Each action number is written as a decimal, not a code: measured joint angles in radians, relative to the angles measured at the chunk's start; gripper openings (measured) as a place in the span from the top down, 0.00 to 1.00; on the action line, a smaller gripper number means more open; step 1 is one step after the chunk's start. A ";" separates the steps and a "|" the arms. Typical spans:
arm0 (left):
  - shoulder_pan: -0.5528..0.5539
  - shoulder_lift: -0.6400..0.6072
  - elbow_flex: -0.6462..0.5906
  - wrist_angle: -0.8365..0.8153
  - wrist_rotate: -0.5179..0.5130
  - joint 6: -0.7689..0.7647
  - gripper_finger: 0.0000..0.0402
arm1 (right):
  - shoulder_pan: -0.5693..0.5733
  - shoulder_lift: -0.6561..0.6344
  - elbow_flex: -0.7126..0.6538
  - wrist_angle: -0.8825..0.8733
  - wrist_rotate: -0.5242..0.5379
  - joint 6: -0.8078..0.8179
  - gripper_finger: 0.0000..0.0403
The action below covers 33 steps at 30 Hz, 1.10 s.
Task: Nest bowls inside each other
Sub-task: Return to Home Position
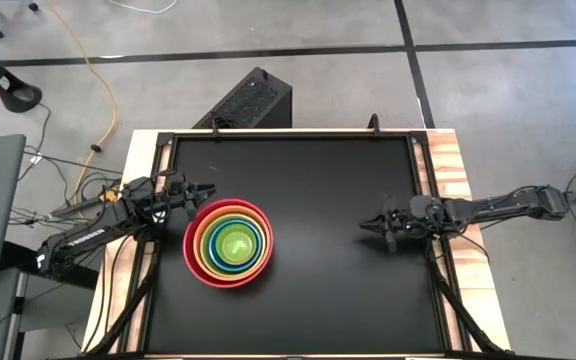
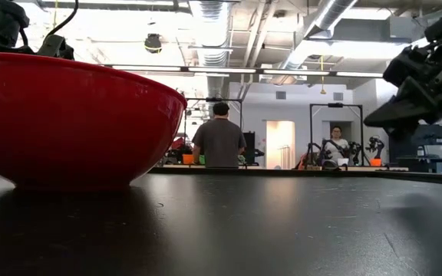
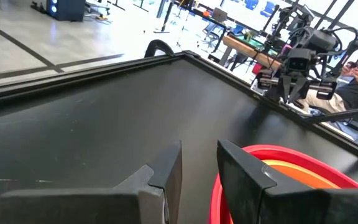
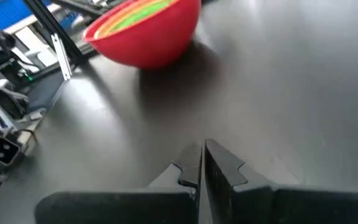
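Observation:
The bowls sit nested in one stack left of the table's middle. The red bowl (image 1: 190,250) is outermost and rests on its base (image 2: 67,180). Orange, lime, blue and yellow rings lie inside it, around a green centre (image 1: 234,243). My left gripper (image 1: 206,190) stands open just off the stack's far-left rim (image 3: 303,154), pointing level, with nothing between its fingers (image 3: 199,152). My right gripper (image 1: 365,225) hovers over bare table well to the right of the stack. It points toward the stack, and its fingers are together (image 4: 202,146).
A wide stretch of bare black tabletop (image 1: 318,200) lies between the stack and my right gripper. Black rails (image 1: 423,180) and wooden margins edge the table. A black box (image 1: 250,100) stands on the floor beyond the far edge. People (image 2: 219,139) are in the room behind.

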 joint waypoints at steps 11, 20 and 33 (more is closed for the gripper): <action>0.000 0.000 0.000 -0.001 0.000 0.000 0.78 | 0.000 0.000 -0.001 -0.065 -0.002 0.000 0.91; 0.000 0.000 0.000 -0.001 0.000 0.000 0.78 | 0.000 0.000 -0.001 -0.065 -0.002 0.000 0.91; 0.000 0.000 0.000 -0.001 0.000 0.000 0.78 | 0.000 0.000 -0.002 -0.065 -0.002 0.001 0.91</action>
